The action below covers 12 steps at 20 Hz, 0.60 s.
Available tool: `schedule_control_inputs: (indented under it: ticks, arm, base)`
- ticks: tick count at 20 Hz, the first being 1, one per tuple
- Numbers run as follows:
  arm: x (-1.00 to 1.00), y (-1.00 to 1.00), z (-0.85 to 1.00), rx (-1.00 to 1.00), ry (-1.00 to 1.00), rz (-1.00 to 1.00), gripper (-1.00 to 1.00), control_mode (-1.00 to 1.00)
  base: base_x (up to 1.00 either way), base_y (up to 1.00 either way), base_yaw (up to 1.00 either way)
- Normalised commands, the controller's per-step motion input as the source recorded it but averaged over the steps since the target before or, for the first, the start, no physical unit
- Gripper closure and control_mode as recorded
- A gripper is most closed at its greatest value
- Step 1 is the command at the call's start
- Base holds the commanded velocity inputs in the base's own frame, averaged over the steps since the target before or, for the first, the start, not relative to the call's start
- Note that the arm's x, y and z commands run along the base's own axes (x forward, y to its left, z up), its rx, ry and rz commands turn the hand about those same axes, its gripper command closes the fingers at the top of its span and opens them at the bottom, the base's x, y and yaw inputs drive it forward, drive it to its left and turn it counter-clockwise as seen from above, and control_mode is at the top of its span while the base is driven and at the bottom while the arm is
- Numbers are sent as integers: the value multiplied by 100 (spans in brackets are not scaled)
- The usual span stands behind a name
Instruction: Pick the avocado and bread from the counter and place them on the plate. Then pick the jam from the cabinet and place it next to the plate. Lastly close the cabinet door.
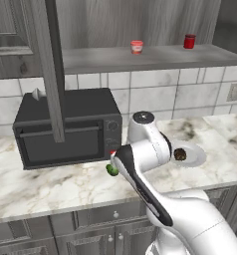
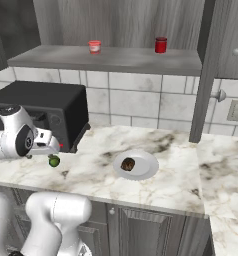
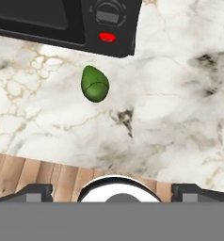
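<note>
Bread already on plate. Gripper spread wide, hovering near side of avocado; shift farther, centre over it, descend, avoid microwave.

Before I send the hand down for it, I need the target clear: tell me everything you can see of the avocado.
The avocado is a small, glossy, dark green oval, narrower at one end, whole and unpeeled. It lies on its side on the white marble counter, just in front of the black microwave's control-panel corner, apart from it. Nothing but the counter touches it; the open fingers stand clear of it.
</note>
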Motion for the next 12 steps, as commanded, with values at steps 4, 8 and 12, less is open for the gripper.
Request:
schedule_control_inputs:
  ticks: [4, 8, 12]
  arm:
    - [26, 32, -14, 0, 2, 0, -100, -100]
    - [33, 22, -16, 0, 3, 0, -100, -100]
    - [33, 8, -15, 0, 1, 0, -100, -100]
  base:
    - [0, 0, 0]
    - [0, 0, 0]
    - [0, 0, 0]
